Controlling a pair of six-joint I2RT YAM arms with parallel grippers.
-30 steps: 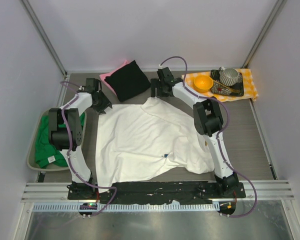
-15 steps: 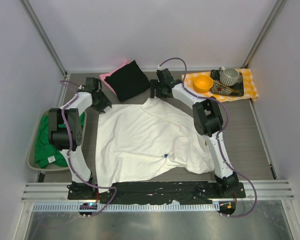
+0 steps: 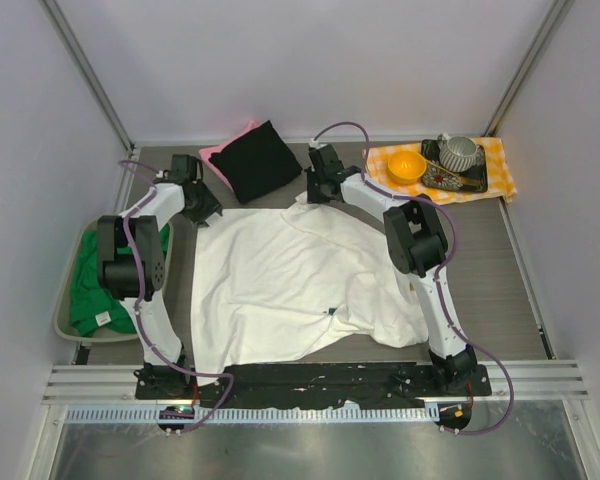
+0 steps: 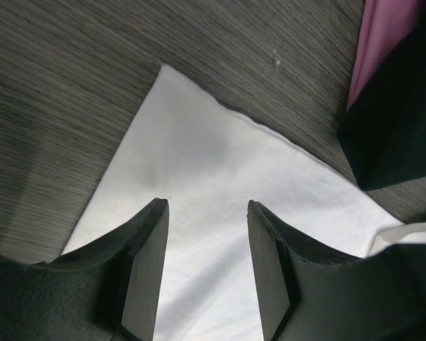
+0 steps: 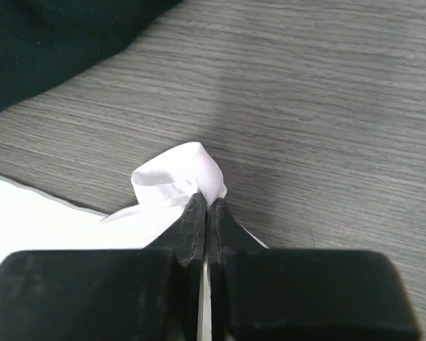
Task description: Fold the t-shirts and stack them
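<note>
A white t-shirt (image 3: pixel 290 280) lies spread out on the table's middle. My left gripper (image 3: pixel 202 212) hovers over its far left corner (image 4: pixel 220 163), fingers (image 4: pixel 153 234) apart with only flat cloth below them. My right gripper (image 3: pixel 315 192) is shut on a bunched fold (image 5: pixel 177 177) of the shirt's far edge, which bulges out past the fingertips. A folded black t-shirt (image 3: pixel 255 160) rests on a pink one (image 3: pixel 220 152) at the back. A green t-shirt (image 3: pixel 90 300) lies in a bin on the left.
A grey bin (image 3: pixel 65 300) stands on the table at its left edge. At the back right, an orange-and-white checked cloth (image 3: pixel 500 170) carries a dark tray (image 3: pixel 470 180), an orange bowl (image 3: pixel 406 166) and a cup (image 3: pixel 458 152). Walls close in the back and sides.
My right gripper has closed on the white shirt's far edge and shifted slightly. The left gripper has stayed in place.
</note>
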